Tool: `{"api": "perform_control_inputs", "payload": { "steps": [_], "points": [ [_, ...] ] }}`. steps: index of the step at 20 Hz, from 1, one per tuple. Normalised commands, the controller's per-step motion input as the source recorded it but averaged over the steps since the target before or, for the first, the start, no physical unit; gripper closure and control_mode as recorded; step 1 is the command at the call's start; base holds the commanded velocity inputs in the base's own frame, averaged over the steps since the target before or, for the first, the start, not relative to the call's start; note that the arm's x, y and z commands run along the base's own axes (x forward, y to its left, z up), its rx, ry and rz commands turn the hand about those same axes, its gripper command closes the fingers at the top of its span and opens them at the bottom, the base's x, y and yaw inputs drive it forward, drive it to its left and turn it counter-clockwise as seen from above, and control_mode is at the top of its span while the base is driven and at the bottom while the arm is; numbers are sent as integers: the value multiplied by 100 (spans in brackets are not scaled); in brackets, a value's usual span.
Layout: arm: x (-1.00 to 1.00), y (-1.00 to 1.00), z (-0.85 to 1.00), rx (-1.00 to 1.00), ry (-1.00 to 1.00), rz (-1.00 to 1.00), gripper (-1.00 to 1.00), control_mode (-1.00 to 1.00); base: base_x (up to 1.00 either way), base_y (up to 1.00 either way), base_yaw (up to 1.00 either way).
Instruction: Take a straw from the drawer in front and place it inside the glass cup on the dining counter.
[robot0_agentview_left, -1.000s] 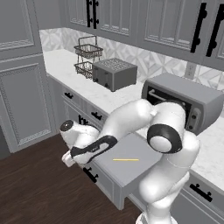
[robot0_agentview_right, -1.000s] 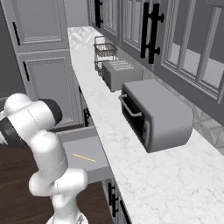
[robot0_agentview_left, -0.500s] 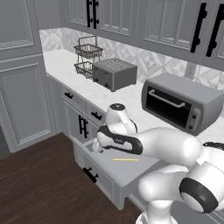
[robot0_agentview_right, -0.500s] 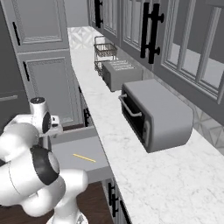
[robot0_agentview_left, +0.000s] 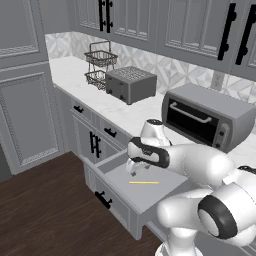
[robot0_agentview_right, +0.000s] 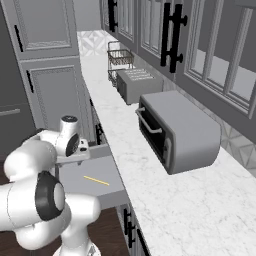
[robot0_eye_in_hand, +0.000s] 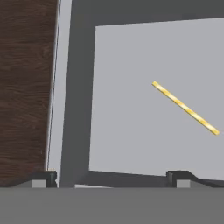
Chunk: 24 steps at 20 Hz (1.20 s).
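While the drawer (robot0_agentview_left: 131, 196) is standing pulled out below the desk (robot0_agentview_left: 125, 112), the straw (robot0_agentview_left: 144, 182) is lying flat on its grey floor, alone, roughly mid-floor and apart from every wall. Its long axis is running diagonally in the hand view (robot0_eye_in_hand: 185, 107), and roughly horizontal in the left base view. I'm judging it light, thin, stiff-ish, smooth and prone to rolling or skidding, so pinching it at mid-length, across the axis, is looking safest. The pincer (robot0_eye_in_hand: 113, 177) is hanging released, jaws spread wide, over the drawer's edge, beside the straw and not touching it.
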Motion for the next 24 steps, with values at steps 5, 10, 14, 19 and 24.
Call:
{"api": "perform_control_inputs", "payload": {
  "steps": [5,10,14,19,24],
  "points": [
    [45,-7,-21,-14,28,0,-100,-100,0,0,0],
    [23,0,-40,-25,14,0,-100,-100,0,0,0],
    [0,0,-41,-18,0,6,-100,-100,0,0,0],
    [1,-3,-40,-3,-1,8,-100,-100,0,0,0],
    [17,-17,-29,0,-2,12,-100,-100,0,0,0]
  ]
}}
